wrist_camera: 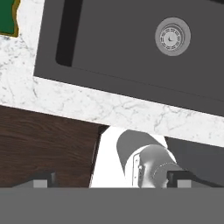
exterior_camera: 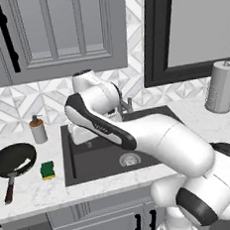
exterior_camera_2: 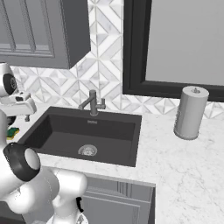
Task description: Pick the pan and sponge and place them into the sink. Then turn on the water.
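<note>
The black pan [exterior_camera: 14, 160] lies on the counter at the far left, its reddish-brown handle pointing toward the front edge. Just right of it sits the green and yellow sponge [exterior_camera: 47, 170] [exterior_camera_2: 12, 131] [wrist_camera: 8, 17], close to the sink's left rim. The dark grey sink [exterior_camera: 99, 161] [exterior_camera_2: 109, 131] [wrist_camera: 113, 39] holds only its round drain [wrist_camera: 173, 37]. My gripper [exterior_camera: 80, 139] [exterior_camera_2: 22, 114] [wrist_camera: 109, 179] hangs above the sink's left end, pointing down, open with nothing between its fingertips [wrist_camera: 41, 179]. The grey faucet [exterior_camera: 126, 106] [exterior_camera_2: 92, 103] stands behind the basin; no water runs.
A grey soap dispenser [exterior_camera: 37, 129] stands behind the pan. A paper towel roll [exterior_camera: 221, 87] [exterior_camera_2: 191, 112] stands on the counter to the right of the sink. Cabinets hang above at the left, and a dark-framed window sits above the paper towel roll.
</note>
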